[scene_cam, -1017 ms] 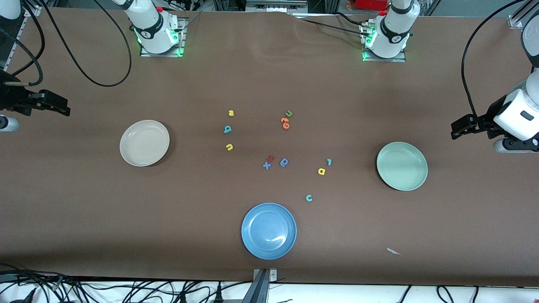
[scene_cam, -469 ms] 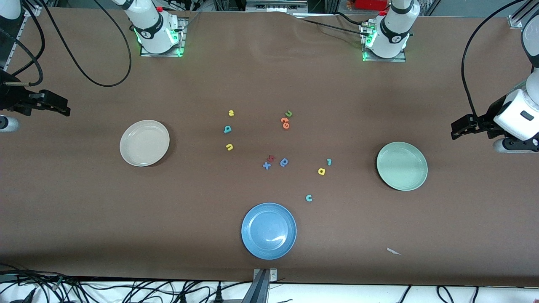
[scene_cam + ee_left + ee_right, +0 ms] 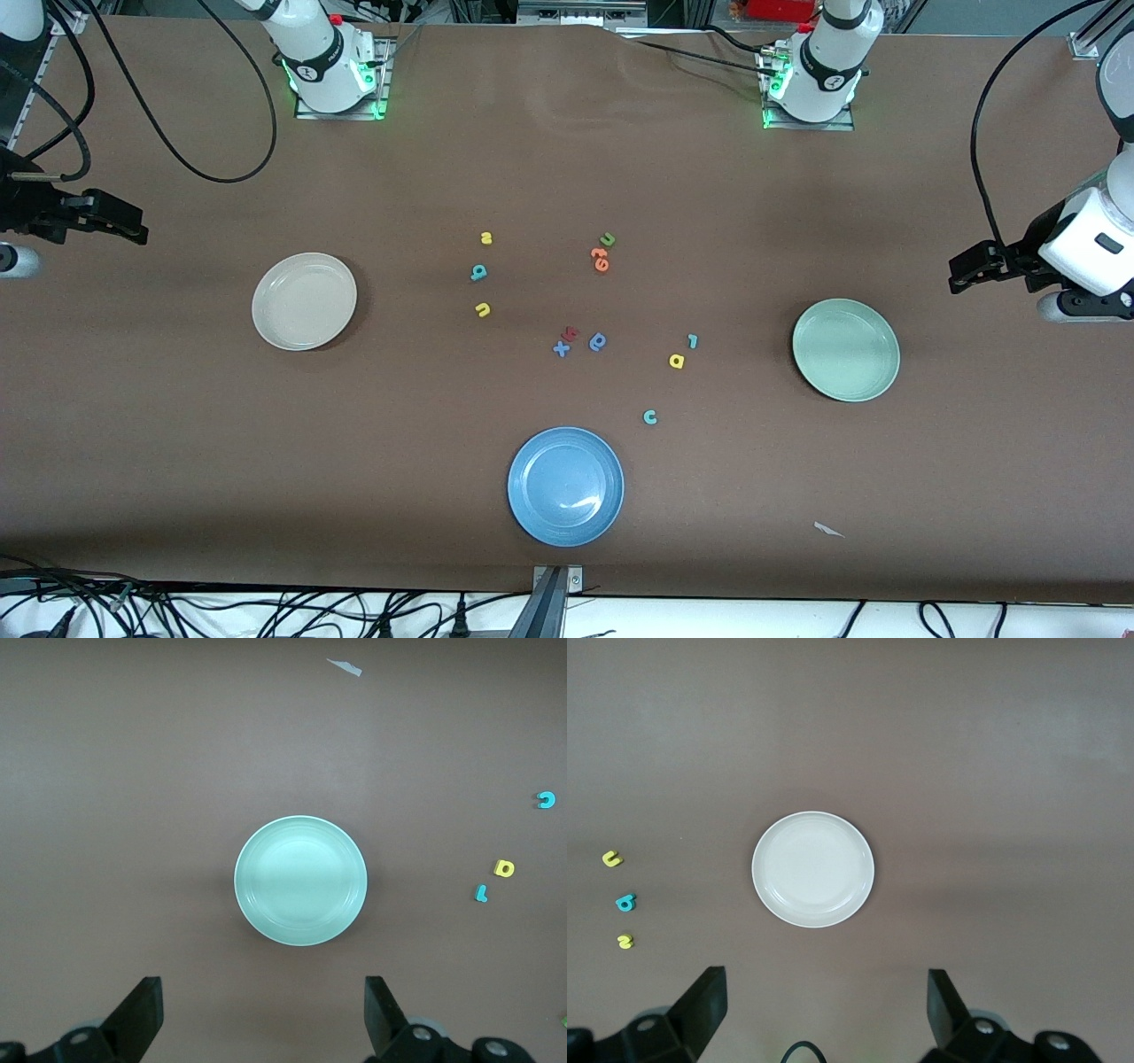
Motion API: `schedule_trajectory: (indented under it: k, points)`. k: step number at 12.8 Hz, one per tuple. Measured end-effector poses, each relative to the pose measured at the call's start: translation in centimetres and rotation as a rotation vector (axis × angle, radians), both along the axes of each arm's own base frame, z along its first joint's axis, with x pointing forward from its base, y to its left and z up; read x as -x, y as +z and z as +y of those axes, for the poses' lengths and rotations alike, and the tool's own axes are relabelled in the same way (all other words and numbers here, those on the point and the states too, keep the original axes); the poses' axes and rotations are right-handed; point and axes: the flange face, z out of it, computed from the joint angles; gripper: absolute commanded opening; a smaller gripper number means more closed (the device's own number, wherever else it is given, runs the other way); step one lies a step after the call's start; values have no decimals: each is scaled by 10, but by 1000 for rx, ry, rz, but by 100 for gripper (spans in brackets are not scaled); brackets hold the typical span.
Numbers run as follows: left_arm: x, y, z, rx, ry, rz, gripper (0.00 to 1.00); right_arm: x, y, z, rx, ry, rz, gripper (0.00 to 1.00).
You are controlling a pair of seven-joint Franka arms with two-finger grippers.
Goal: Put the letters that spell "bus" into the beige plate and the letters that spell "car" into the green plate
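The beige plate [image 3: 304, 301] lies empty toward the right arm's end, the green plate [image 3: 846, 349] empty toward the left arm's end. Yellow s [image 3: 485, 237], teal b [image 3: 478, 273] and yellow u [image 3: 482, 309] lie in a row mid-table. Teal r [image 3: 693, 340], yellow a [image 3: 677, 361] and teal c [image 3: 649, 417] lie closer to the green plate. My right gripper [image 3: 824, 983] hangs open and empty above the table beside the beige plate [image 3: 813, 868]. My left gripper [image 3: 263, 992] hangs open and empty beside the green plate [image 3: 301, 880].
A blue plate [image 3: 565, 486] sits near the front edge. A green u [image 3: 607, 239], orange letters [image 3: 600, 259], a red letter [image 3: 570, 333], a blue x [image 3: 561, 348] and a blue round letter [image 3: 598, 341] lie mid-table. A paper scrap [image 3: 828, 530] lies near the front.
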Motion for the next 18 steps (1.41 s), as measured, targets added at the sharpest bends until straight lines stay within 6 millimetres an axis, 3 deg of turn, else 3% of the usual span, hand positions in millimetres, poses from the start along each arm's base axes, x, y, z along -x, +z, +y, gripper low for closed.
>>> schedule_trajectory:
  k: [18]
  points:
    - [0,0,0,0,0,0,100,-7,-14,6,-51,-2,17,100]
